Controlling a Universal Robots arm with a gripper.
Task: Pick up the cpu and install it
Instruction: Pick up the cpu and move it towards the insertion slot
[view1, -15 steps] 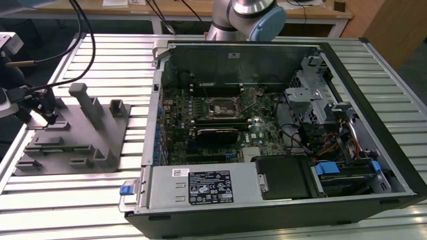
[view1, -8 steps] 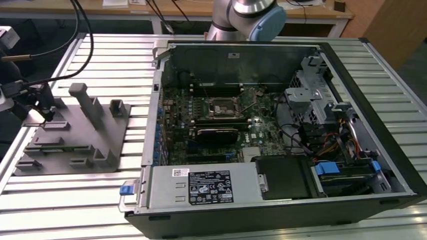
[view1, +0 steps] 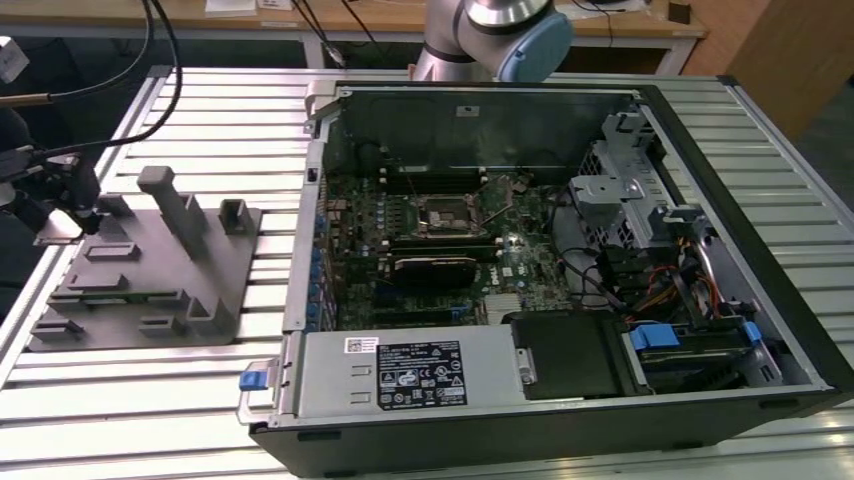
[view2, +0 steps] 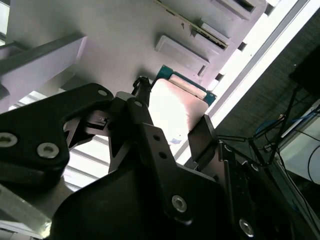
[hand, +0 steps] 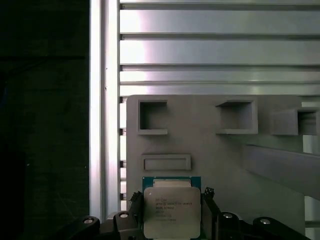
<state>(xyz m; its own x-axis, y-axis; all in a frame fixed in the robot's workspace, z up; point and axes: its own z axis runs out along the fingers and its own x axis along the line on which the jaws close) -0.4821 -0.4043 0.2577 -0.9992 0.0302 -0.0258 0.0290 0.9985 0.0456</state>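
The cpu (hand: 171, 212), a flat square chip with a pale metal top and green rim, sits between my fingers in both wrist views, bright (view2: 175, 107) in the second one. My gripper (hand: 171, 199) (view2: 172, 117) is shut on it, one black finger against each of two opposite edges. It hovers at the corner of the grey plastic tray (hand: 200, 142) (view2: 125, 40). In the exterior view the gripper (view1: 64, 222) is at the tray's (view1: 147, 290) far corner on that view's left. The chip is clear of the tray.
An open computer case (view1: 747, 330) lies on the slatted metal table (view1: 200, 120), to the exterior view's right of the tray. Its motherboard shows a square socket (view1: 441, 213) with a black module (view1: 434, 268) below. The tray has upright posts (view1: 167, 205). The arm's base (view1: 494, 35) stands behind the case.
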